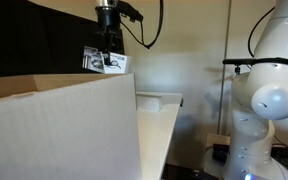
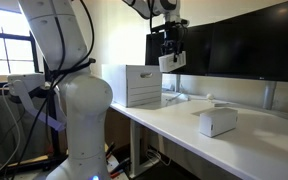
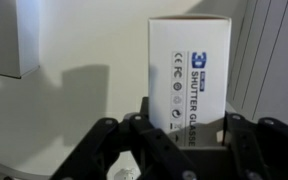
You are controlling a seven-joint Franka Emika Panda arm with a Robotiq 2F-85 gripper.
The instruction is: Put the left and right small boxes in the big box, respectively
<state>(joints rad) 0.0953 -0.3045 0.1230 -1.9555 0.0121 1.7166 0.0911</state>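
LIGHT daylight from window (image 2: 2, 50) at left edge, room evenly bright | SHADOW soft one on surface (image 3: 79, 85) left of small box (image 3: 189, 70) | FOCUS wrist view soft, fingers (image 3: 102, 150) blurred | GLARE white arm (image 1: 274, 95) shell washed out

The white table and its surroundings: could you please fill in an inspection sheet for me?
Surface: white table, carrying the cartons.
Job's things: held small box is raised in the air near the big box, not yet inside; its print reads 3D shutter glasses. The second small box lies on the table, apart from the big box.
Clutter: a small white thing and a cable at the back of the table.
Grippers: gripper shut on the held small box.
Cables: black cable loops from the wrist.
Surroundings: dark monitors behind the table; a window beyond the robot.
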